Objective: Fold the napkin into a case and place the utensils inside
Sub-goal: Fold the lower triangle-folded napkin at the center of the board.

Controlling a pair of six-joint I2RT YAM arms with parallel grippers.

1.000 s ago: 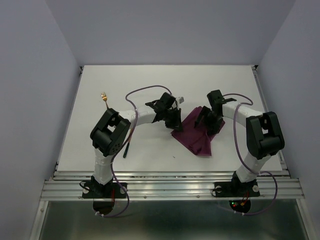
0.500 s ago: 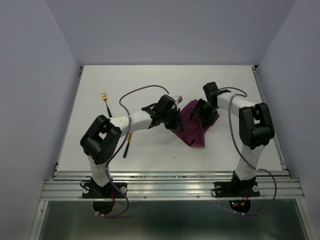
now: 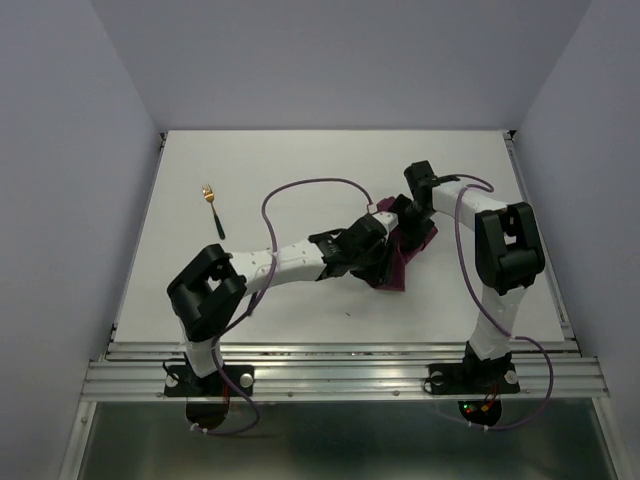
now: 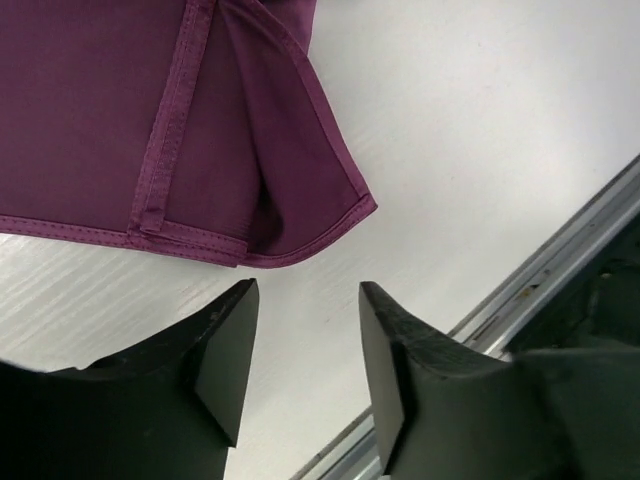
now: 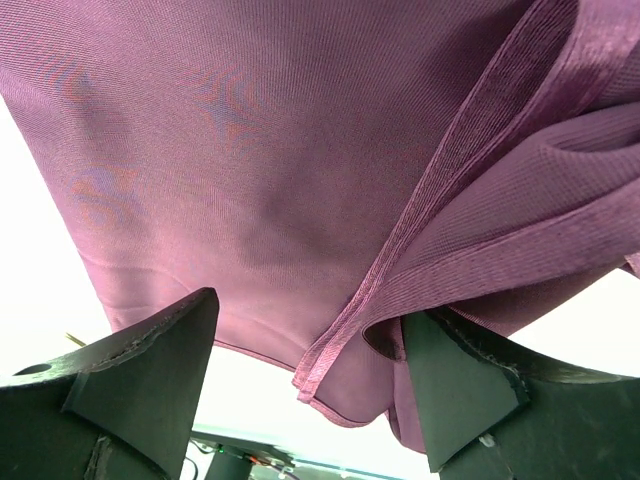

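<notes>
Two arms are leaning in over the napkin [image 3: 398,272], which is lying folded into several layers on the worktop [image 3: 300,170], right of its middle and well short of the right edge. Only part of the plum-purple cloth is showing from above, as both arms are covering the rest.

The left gripper [image 3: 377,256] is reaching across from the left and hovering at the cloth's near-left side. In the left wrist view its black fingers [image 4: 225,350] are standing apart with bare white worktop between them. They are holding nothing. A rounded, hemmed corner of the napkin [image 4: 120,110] is lying just beyond the fingertips, with the layers gaping slightly there.

The right gripper [image 3: 403,222] is coming down on the cloth's far side. In the right wrist view its fingers [image 5: 140,370] are spread wide and the napkin [image 5: 260,150] is filling almost the whole frame. A stitched hem and a loose fold are sitting in the gap between them. The pads are not pinching the fabric, so this gripper is open too.

One utensil, the fork [image 3: 214,212], is lying well apart from the cloth near the left edge, with its gold head pointing toward the far-left corner. The other utensil is not showing clearly in any view.
</notes>
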